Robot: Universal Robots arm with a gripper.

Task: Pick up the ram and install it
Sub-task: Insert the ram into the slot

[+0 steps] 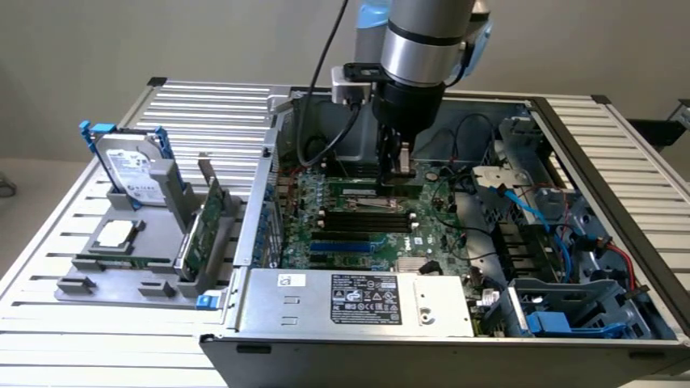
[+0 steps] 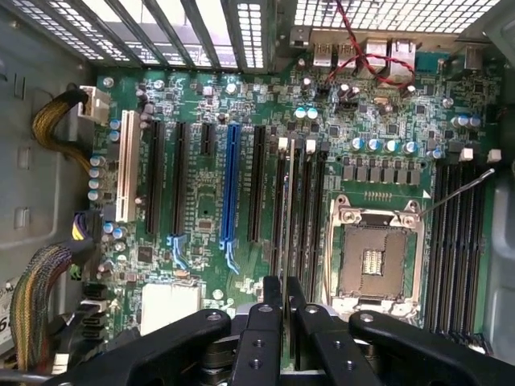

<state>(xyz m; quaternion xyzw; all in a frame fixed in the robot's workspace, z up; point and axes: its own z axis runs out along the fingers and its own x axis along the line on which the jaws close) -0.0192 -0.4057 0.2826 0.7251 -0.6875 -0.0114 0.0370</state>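
You have the gripper (image 2: 284, 299) down inside the open computer case (image 1: 603, 153), its fingers (image 2: 272, 296) drawn close and clamped on the ram (image 2: 288, 217). The ram appears edge-on as a thin strip running out from between them. It lies along the black memory slots (image 2: 310, 209) just beside the processor socket (image 2: 372, 261), on the side of the socket facing the blue expansion slot (image 2: 232, 185). You cannot tell whether it touches a slot.
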